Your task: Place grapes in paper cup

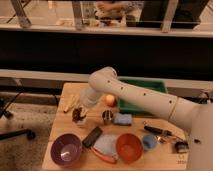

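the grapes [78,114] are seen directly under the gripper [80,111], right above the paper cup [81,121]; its grip cannot be told.

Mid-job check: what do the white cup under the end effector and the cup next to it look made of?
The paper cup, below the end effector and the grapes, looks like matte white paper, judging by its dull, flat surface. The metal cup looks like polished steel, with dark, glinting reflections.
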`<state>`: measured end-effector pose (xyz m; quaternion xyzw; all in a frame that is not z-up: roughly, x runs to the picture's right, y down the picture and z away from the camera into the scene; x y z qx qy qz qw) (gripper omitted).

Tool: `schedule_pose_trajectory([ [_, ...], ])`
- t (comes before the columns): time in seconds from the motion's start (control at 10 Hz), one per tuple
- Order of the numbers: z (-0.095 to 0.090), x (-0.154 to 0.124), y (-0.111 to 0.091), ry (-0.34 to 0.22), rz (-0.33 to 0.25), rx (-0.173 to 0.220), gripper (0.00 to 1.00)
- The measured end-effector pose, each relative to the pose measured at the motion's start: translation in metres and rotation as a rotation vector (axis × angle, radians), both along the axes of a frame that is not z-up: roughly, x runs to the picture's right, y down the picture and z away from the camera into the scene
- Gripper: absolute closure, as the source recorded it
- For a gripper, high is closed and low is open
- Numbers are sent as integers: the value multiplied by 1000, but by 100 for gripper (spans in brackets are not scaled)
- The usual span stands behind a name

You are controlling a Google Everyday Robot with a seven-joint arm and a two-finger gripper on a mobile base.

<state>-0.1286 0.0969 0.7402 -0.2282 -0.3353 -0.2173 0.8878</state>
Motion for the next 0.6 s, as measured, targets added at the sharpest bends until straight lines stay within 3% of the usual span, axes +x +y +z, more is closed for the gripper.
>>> schedule_pose_trajectory([
  [0.6,-9,3,-3,-13,4,-3,32],
])
